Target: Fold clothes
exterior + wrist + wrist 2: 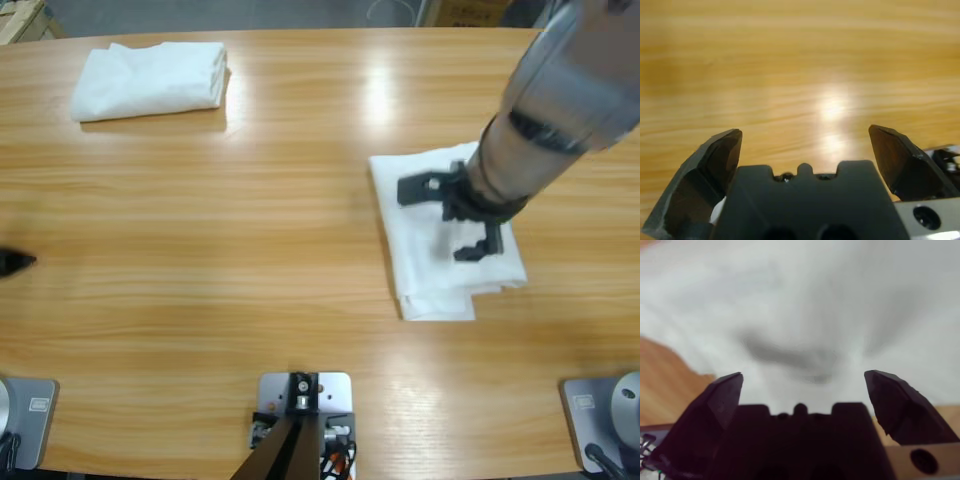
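Right arm comes in from the tabletop's far right corner, right gripper point(452, 215) hanging over a folded white T-shirt point(425, 275) on the right half of the tabletop point(250, 250). Jaws spread wide, nothing between them; right wrist view shows only white cloth point(805, 305) filling the frame beyond the gripper point(802, 382), with a bit of wood at the lower left. Can't tell if the jaw tips touch the fabric. That shirt is a rough rectangle with a stepped edge at its near side. Second folded white T-shirt point(150, 80) sits near the far left corner, well apart. Left gripper point(805, 140): jaws spread, empty, bare wood point(800, 65) ahead. A black tip point(15, 262) pokes in at the left edge in the high view.
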`<act>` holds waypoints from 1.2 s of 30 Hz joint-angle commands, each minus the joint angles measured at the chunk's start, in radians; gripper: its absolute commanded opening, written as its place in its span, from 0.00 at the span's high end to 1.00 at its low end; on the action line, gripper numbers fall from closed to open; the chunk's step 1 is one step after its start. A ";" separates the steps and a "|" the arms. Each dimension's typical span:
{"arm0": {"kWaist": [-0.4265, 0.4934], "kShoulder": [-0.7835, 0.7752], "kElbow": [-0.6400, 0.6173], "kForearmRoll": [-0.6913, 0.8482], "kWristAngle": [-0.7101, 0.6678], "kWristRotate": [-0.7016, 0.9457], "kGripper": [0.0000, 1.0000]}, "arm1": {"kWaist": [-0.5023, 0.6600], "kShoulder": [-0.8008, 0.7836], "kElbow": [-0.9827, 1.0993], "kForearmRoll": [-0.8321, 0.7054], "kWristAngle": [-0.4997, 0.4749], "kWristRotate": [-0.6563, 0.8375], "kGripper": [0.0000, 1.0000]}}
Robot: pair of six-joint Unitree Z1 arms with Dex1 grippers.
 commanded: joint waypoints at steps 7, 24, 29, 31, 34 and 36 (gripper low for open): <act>0.229 0.799 -0.951 0.252 0.175 -0.039 0.00 | -0.071 -0.087 -0.268 0.158 0.027 0.459 0.00; 0.460 1.529 -1.730 0.376 0.025 0.170 0.00 | -0.125 -0.054 -0.151 0.078 0.016 0.463 0.00; 0.484 1.666 -1.877 0.450 -0.014 0.132 0.01 | -0.170 -0.070 -0.122 0.086 0.009 0.463 0.00; 0.475 1.702 -1.908 0.501 -0.026 0.129 0.01 | -0.170 -0.061 -0.117 0.079 0.009 0.463 0.00; 0.470 1.719 -1.913 0.551 -0.025 0.113 0.01 | -0.171 -0.038 -0.128 0.077 0.006 0.463 0.00; 0.470 1.720 -1.914 0.570 -0.025 0.113 0.02 | -0.171 -0.033 -0.132 0.077 0.003 0.463 0.00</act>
